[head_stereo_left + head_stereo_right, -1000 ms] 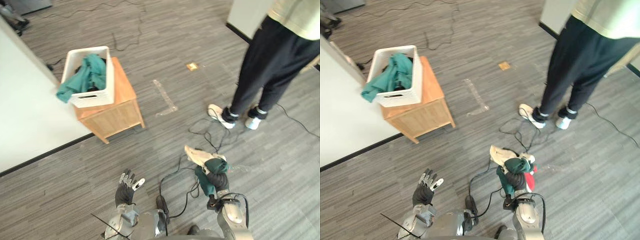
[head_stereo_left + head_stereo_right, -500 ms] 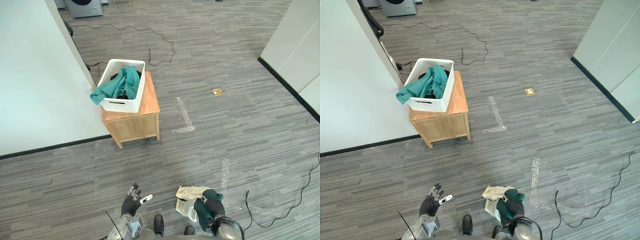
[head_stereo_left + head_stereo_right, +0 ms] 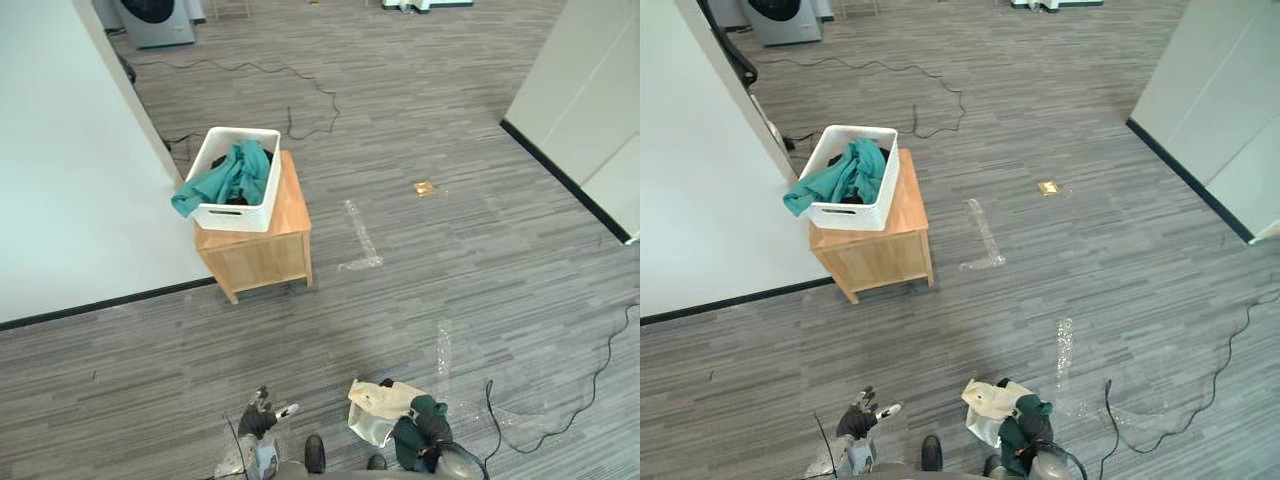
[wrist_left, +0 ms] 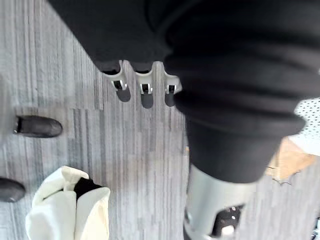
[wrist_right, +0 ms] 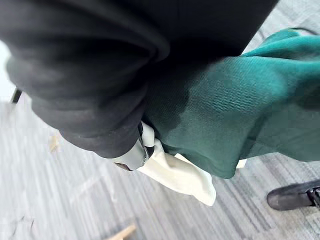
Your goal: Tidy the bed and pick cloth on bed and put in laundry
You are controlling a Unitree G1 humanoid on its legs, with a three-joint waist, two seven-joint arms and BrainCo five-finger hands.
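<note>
**Item, on the wooden side table (image 3: pixel 262 245):** a white laundry basket (image 3: pixel 232 214). A teal garment (image 3: pixel 225 178) spills over its rim on the table's left side.

**Item, well short of the table, toward us:** the left hand (image 4: pixel 145 94), fingers straight and empty.

**Item, right of that and equally far from the table:** the right hand (image 3: pixel 434 427), clenched on a bundle of dark green cloth (image 5: pixel 225 110) and cream cloth (image 3: pixel 372 410). We see the bundle carried clear of the floor (image 3: pixel 450 250).

**Risks, as we judge them:**
- The basket already holds a good deal, so a bundle dropped on the teal overhang could slide off the table's left side.
- The cream cloth hangs loose below the grasp and could slip free on the way to the table.
- A nudge might push the light basket toward the table's edge.

**Materials:**
- Basket: moulded plastic, rectangular, with a slotted handle.
- Table: pale wood, boxy, short-legged.
- Green cloth: a soft, fleecy knit.
- Cream cloth: smoother and thinner.
- Floor: grey striped planking.
</note>
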